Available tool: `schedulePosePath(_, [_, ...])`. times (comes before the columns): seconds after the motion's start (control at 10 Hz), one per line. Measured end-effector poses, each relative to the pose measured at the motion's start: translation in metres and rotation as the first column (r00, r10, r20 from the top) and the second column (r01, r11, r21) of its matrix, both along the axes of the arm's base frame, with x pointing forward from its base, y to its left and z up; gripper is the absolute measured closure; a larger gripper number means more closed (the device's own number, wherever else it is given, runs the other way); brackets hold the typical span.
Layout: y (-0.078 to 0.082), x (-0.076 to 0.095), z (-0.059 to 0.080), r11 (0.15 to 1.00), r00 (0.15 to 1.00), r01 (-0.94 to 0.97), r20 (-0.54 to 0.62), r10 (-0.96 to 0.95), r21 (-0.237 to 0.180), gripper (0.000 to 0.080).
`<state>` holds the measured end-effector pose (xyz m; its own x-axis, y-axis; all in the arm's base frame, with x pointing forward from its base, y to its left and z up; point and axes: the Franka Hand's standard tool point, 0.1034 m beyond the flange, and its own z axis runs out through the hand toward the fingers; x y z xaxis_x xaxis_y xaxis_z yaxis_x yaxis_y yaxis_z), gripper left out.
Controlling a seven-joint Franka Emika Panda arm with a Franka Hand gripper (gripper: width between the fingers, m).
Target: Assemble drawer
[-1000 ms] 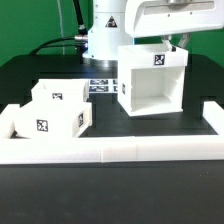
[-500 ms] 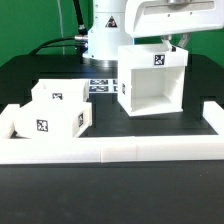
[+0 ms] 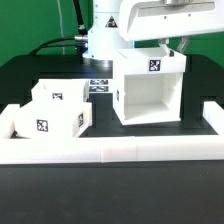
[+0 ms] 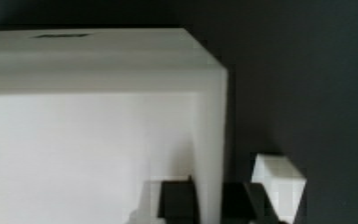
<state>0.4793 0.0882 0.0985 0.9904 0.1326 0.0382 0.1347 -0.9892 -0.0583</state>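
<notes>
Now: gripper at the housing's top, hold unreadable

Saw a black table [image 3: 30, 70] filling the exterior view, with a white fence [image 3: 110, 152] running along its near side and turning back at both ends. Found the drawer housing [image 3: 148, 100], a tall white box open toward the camera, upright inside the fence, a little to the exterior view's right of centre and clear of the front rail. Could not tell whether it rested on the table or hung just off it. Noted the white robot base [image 3: 100, 35] behind it, toward the exterior view's left. Found the drawer [image 3: 55, 120], a low open-topped white box with tags on its faces, in the fence's corner at the exterior view's left, apart from the housing.

Placed the gripper [image 3: 170, 44] right above the housing's top panel, toward the exterior view's right, fingertips down at the panel. In the wrist view, saw the housing [image 4: 87, 130] filling most of the picture, its edge passing into the gripper [image 4: 229, 200], beside a pale finger [image 4: 282, 188], with a dark strip between edge and finger. Could not tell whether clamped on that wall or merely astride it.

Made out the marker board [image 3: 100, 86] flat on the table, farther back between drawer and housing. Spotted, smallest, a black-and-white tag [image 3: 155, 66] on the housing's top front edge.
</notes>
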Motion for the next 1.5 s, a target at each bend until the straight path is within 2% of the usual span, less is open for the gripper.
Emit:
schedulePosePath(0.2, [-0.005, 0.02, 0.0, 1.0, 0.999, 0.023, 0.021, -0.023, 0.006, 0.0762])
schedulePosePath(0.6, [-0.002, 0.067, 0.001, 0.999, 0.996, 0.043, 0.073, -0.045, 0.027, 0.0762])
schedulePosePath(0.8, [0.003, 0.082, 0.001, 0.998, 0.994, 0.059, 0.085, -0.062, 0.036, 0.0762])
schedulePosePath(1.1, [0.005, 0.086, 0.003, 0.995, 0.991, 0.094, 0.089, -0.098, 0.043, 0.0762])
schedulePosePath(1.5, [0.009, 0.088, 0.006, 0.941, 0.94, 0.329, 0.064, -0.334, 0.084, 0.0762])
